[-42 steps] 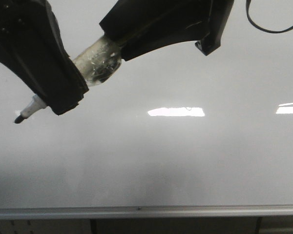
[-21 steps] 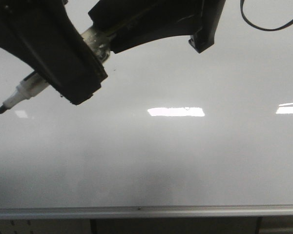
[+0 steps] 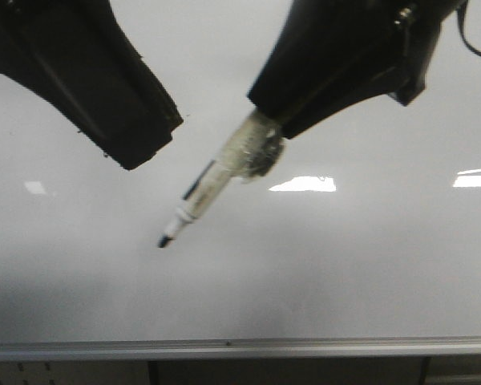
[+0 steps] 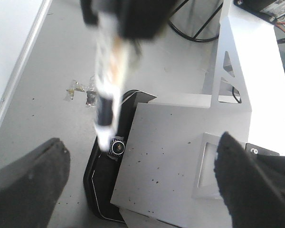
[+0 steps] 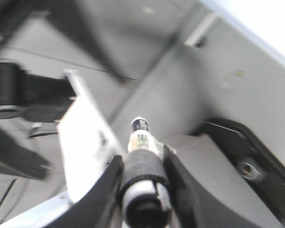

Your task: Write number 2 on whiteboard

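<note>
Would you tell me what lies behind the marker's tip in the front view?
Bare whiteboard lies behind the marker, held by the right gripper; no strokes show. Both grippers cover the board's upper area.

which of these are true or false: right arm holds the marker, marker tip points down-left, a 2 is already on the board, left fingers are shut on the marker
1. The right gripper holds the marker. True.
2. In the front view the marker tip points down-left. True.
3. A 2 is already on the whiteboard. False: no strokes show.
4. The left gripper is shut on the marker. False: its fingers are spread with nothing between them.
</note>
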`<state>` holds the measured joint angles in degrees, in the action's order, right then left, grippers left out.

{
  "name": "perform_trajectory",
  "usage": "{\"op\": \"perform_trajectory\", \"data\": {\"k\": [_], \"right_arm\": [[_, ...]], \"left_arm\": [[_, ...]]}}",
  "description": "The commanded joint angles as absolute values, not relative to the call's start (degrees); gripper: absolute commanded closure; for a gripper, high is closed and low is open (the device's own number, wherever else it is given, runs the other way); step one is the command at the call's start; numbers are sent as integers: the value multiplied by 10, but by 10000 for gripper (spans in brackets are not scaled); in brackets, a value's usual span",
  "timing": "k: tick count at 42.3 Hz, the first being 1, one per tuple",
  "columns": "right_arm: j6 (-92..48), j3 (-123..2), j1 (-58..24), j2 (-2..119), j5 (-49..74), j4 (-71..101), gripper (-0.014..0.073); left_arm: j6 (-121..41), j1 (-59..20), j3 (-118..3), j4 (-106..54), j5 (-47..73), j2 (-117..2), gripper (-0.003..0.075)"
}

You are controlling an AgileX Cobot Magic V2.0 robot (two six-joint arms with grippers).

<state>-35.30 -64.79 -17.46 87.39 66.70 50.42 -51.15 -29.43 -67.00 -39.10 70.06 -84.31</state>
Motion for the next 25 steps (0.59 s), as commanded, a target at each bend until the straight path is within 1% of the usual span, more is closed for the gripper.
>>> {"op": "perform_trajectory", "data": {"k": [1, 5, 8, 12, 16, 21, 23, 25], "right_arm": [[-329, -667, -138, 836, 675, 472, 709], [-306, -667, -104, 815, 663, 414, 709], [-294, -667, -80, 794, 647, 381, 709], [-290, -667, -56, 767, 630, 359, 709], [-290, -667, -42, 747, 631, 359, 709], [-290, -667, -41, 735, 633, 359, 709], [-290, -667, -41, 734, 633, 359, 709], [-290, -667, -41, 734, 634, 359, 709]], "left_arm": [[-508, -298, -687, -423, 719, -824, 175], [-508, -298, -687, -423, 720, -824, 217], [-508, -298, -687, -423, 720, -824, 273], [-508, -298, -687, -423, 724, -824, 381], [-508, -298, -687, -423, 724, -824, 528], [-508, -298, -687, -423, 724, -824, 691], [-508, -298, -687, -423, 724, -824, 739], [-508, -298, -687, -423, 723, -824, 740]]}}
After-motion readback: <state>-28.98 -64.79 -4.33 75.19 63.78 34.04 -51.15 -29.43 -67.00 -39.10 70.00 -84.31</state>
